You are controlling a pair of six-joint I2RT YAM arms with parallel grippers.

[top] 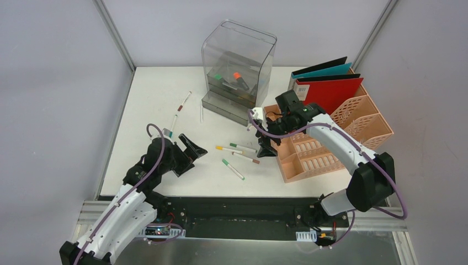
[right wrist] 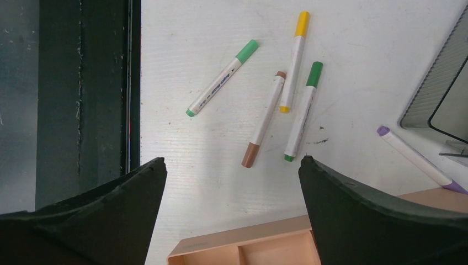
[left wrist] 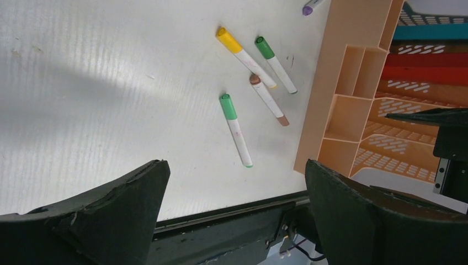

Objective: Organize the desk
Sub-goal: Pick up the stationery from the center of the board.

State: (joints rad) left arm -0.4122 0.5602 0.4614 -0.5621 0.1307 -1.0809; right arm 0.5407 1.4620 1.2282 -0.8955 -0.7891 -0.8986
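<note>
The white desk (top: 149,110) holds loose markers. A yellow-capped marker (top: 228,149), a green one (top: 243,147), a brown one (top: 246,158) and a light green one (top: 233,169) lie together near the middle front. My left gripper (top: 193,150) is open and empty just left of them; in its wrist view (left wrist: 234,165) they lie ahead of the fingers. My right gripper (top: 266,146) is open and empty just right of them, by the rack's front corner. Its wrist view (right wrist: 232,160) shows the brown marker (right wrist: 265,118) and green marker (right wrist: 301,110) ahead.
A peach lattice file rack (top: 331,138) with red and teal folders (top: 325,83) stands at the right. A clear grey drawer box (top: 238,66) stands at the back. Three more markers (top: 185,101) lie at the back left. A purple marker (right wrist: 416,160) lies by the box.
</note>
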